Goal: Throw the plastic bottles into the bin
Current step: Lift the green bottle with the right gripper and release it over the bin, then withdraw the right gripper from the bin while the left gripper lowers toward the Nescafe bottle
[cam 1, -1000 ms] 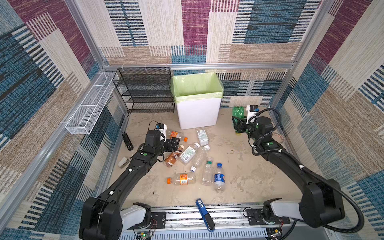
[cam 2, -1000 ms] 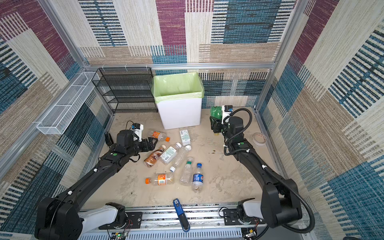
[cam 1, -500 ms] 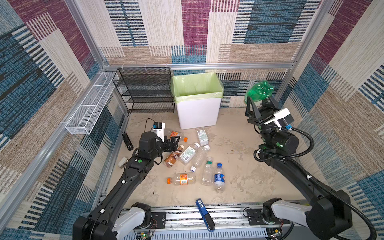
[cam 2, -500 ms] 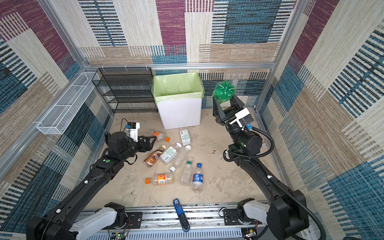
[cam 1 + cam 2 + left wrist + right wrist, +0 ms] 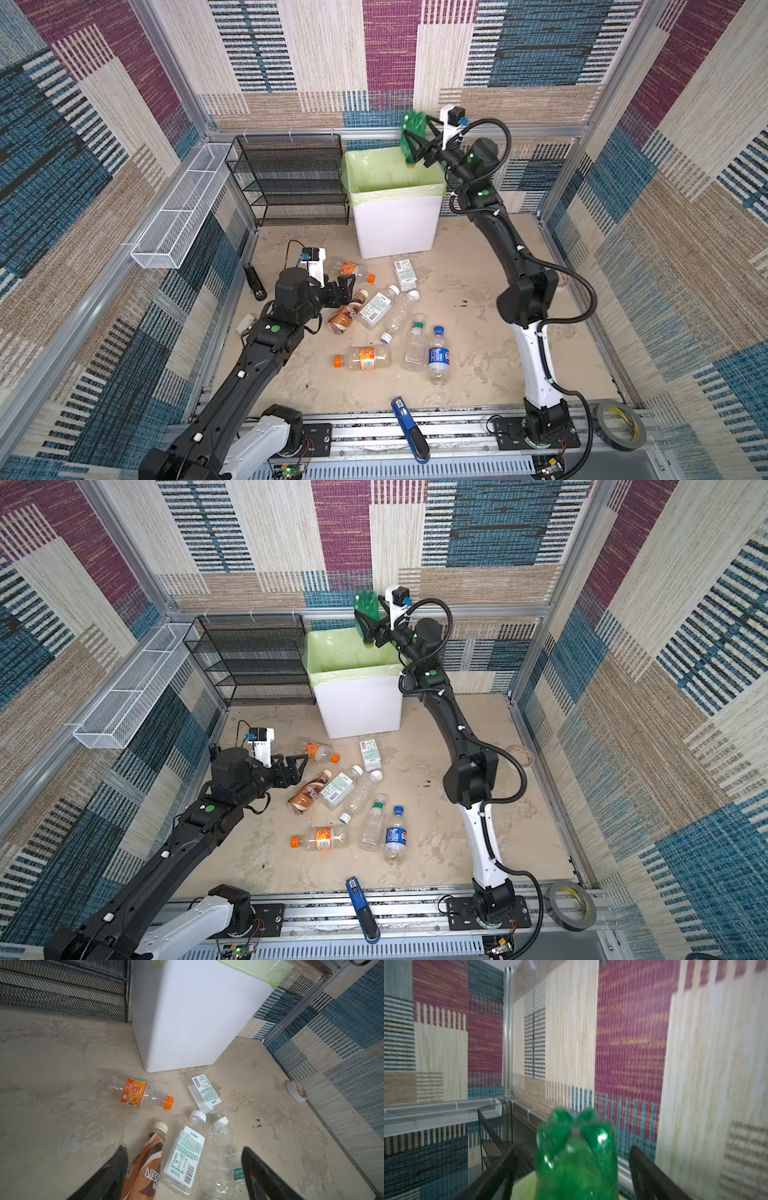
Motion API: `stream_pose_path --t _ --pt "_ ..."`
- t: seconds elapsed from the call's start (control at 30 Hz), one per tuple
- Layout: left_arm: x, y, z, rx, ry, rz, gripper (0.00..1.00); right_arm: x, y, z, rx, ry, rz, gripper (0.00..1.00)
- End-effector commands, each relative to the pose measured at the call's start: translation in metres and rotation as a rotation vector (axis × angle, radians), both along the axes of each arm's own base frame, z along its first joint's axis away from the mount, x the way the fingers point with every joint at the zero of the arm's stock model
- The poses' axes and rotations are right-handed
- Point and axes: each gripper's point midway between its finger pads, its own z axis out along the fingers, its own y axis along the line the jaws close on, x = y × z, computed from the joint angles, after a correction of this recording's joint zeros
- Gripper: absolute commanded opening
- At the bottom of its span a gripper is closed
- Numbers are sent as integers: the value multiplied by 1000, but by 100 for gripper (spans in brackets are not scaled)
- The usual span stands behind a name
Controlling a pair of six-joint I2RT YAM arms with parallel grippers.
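Drop step: right fingers (image 5: 500, 1176) spread off the green bottle (image 5: 413, 135) over the bin (image 5: 395, 224), upper centre (looks released); left fingers (image 5: 110, 1176) apart over the brown bottle (image 5: 148, 1165), next: descend, clamp.

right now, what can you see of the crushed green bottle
The crushed green bottle is translucent, crinkled plastic, slightly blurred. Its lobed base points away from the wrist. It sits between the right gripper's spread fingers, a gap on each side, above the far right corner of the bin, lined in light green.
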Motion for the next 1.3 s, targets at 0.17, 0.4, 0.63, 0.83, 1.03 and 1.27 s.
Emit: stream_pose_path --t 0.17,0.4,0.63,0.83,1.03,1.27 --pt "2 6 -8 23 4 32 87 -95 -34 127 -12 -175 -68 87" --pt "10 7 -37 15 102 66 87 -119 -60 149 -117 -199 -228 86" --pt "13 -2 -75 60 217 14 87 -139 -93 124 -208 1 -362 85" --pt "7 -2 -87 176 345 -50 86 -178 -149 9 -21 207 -349 85" --pt "-1 7 -97 369 431 -141 83 -211 -154 -130 75 436 -281 84" --pt "-9 20 -131 525 538 -188 81 -223 -161 -199 70 556 -304 83"
